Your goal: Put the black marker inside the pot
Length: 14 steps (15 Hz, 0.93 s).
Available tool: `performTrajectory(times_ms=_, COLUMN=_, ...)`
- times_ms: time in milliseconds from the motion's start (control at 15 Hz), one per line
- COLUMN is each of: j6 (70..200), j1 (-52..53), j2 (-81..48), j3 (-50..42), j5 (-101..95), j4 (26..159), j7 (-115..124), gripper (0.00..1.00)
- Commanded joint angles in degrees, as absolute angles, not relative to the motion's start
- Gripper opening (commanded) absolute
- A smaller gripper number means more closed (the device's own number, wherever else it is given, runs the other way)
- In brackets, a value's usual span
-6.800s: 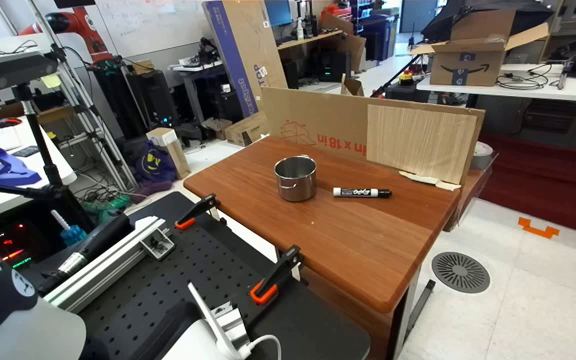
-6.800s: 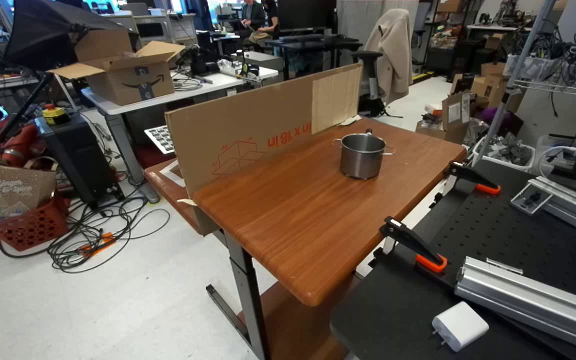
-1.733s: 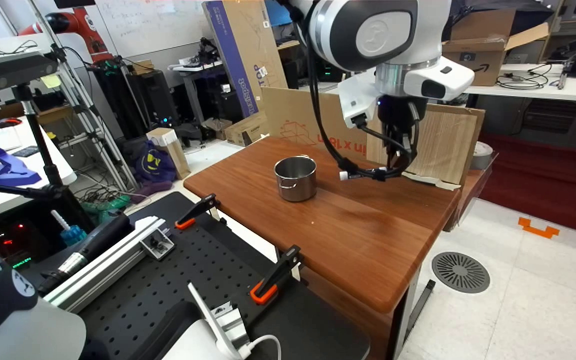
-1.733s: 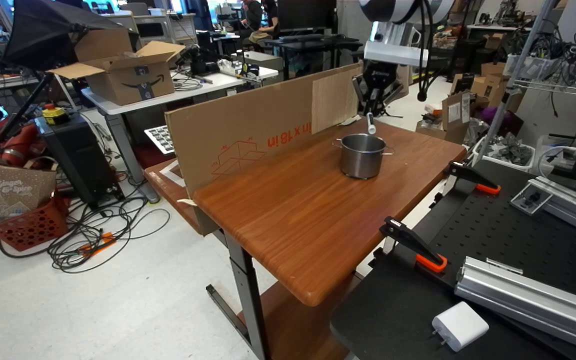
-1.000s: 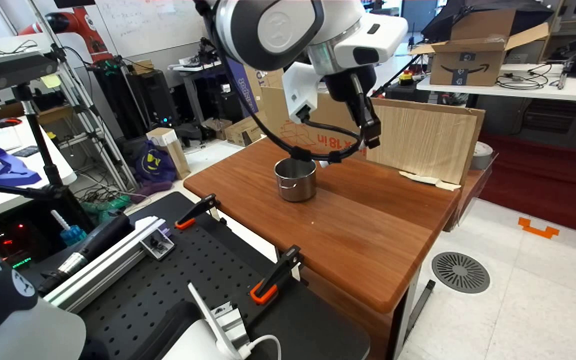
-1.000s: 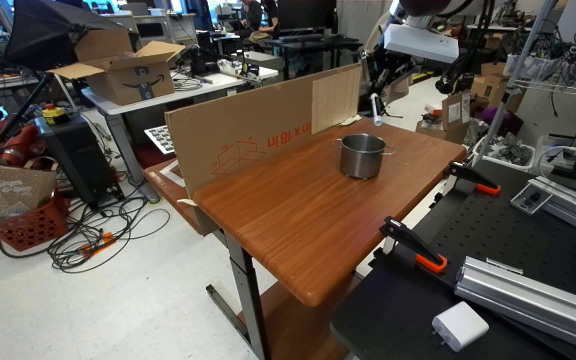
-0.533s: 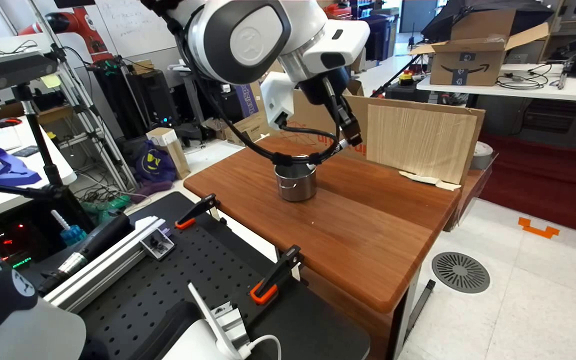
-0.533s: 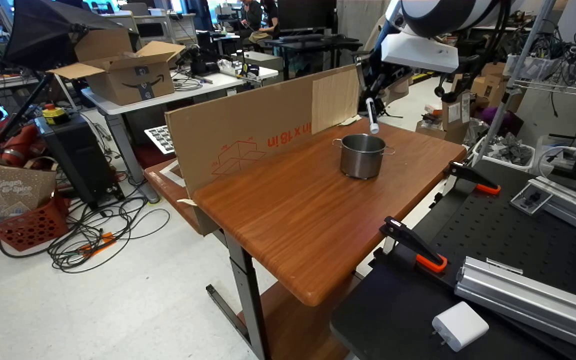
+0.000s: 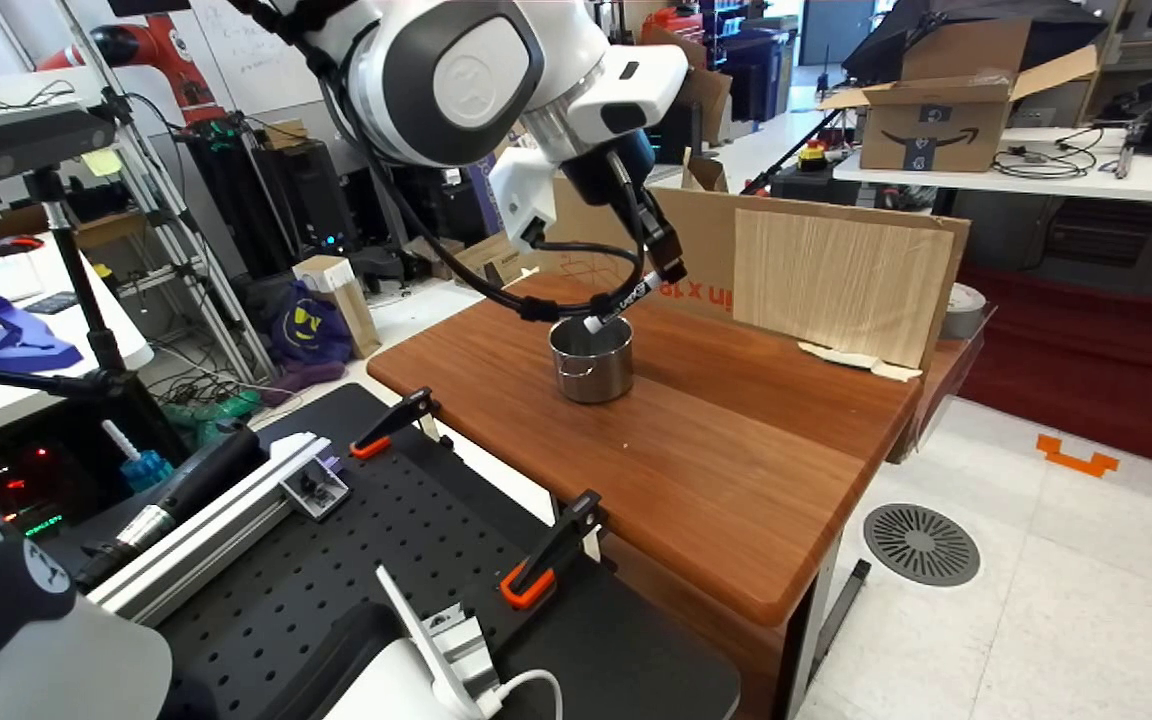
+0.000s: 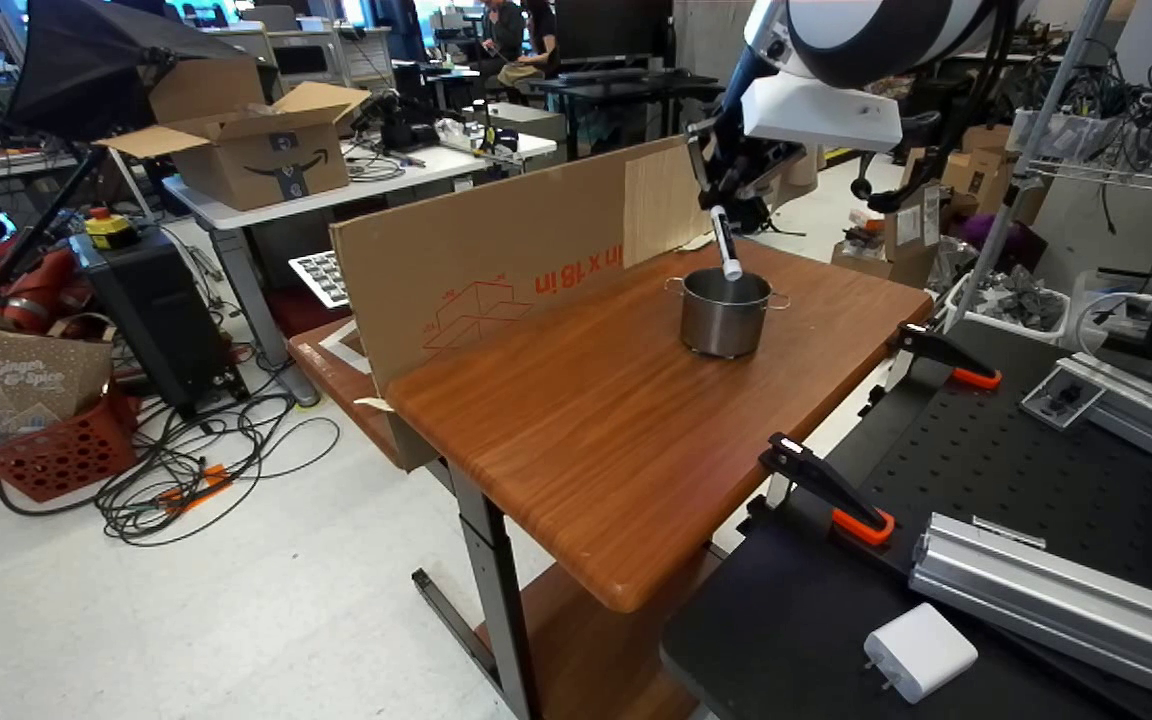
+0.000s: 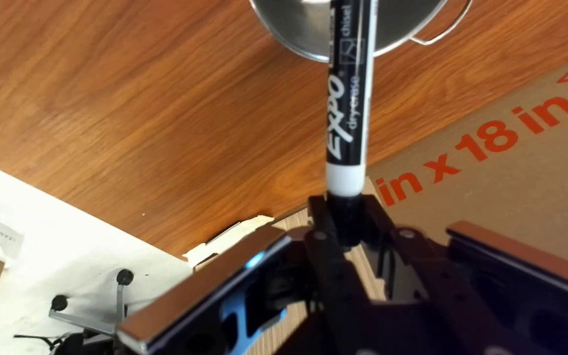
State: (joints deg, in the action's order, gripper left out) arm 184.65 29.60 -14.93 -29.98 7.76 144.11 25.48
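The black marker (image 11: 348, 103), with white lettering and a white band, is held at its black cap end by my gripper (image 11: 345, 212), whose fingers are closed around it. It slants downward, its white end leading. The shiny steel pot (image 9: 592, 372) stands upright on the wooden table. In both exterior views the marker's white end overlaps the pot's opening; whether it dips below the rim I cannot tell. The wrist view shows only part of the pot (image 11: 299, 29) at the top edge, behind the marker. My gripper (image 10: 719, 195) hangs above the pot, on its cardboard side.
A cardboard panel (image 9: 676, 235) stands along the table's far edge, with a wood-grain sheet (image 9: 841, 285) on it. Two clamps (image 9: 556, 550) (image 9: 396, 420) grip the edge of the black perforated board. The pot has thin wire handles (image 10: 779, 301) at its sides.
The marker lay on the table at first and is now gripped, lifted and tilted. Over the last second my arm has carried it to the pot and lowered its white end over the opening.
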Motion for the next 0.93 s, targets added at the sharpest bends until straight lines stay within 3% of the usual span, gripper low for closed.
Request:
performTrajectory(times_ms=0, j6=185.3, j1=32.7, j2=-16.1, j3=-32.4, j5=7.7, j4=144.2, j7=25.8, gripper=0.05)
performTrajectory(times_ms=733, j6=183.2, j1=34.0, j2=-19.6, j3=-31.9, j5=7.7, j4=143.4, j7=25.6, gripper=0.05)
performTrajectory(times_ms=800, j6=183.0, j1=33.6, j2=-19.3, j3=-31.5, j5=7.7, j4=143.4, j7=25.6, gripper=0.45)
performTrajectory(times_ms=867, j6=182.9, j1=33.5, j2=-19.1, j3=-31.3, j5=7.6, j4=143.5, j7=25.5, gripper=0.46)
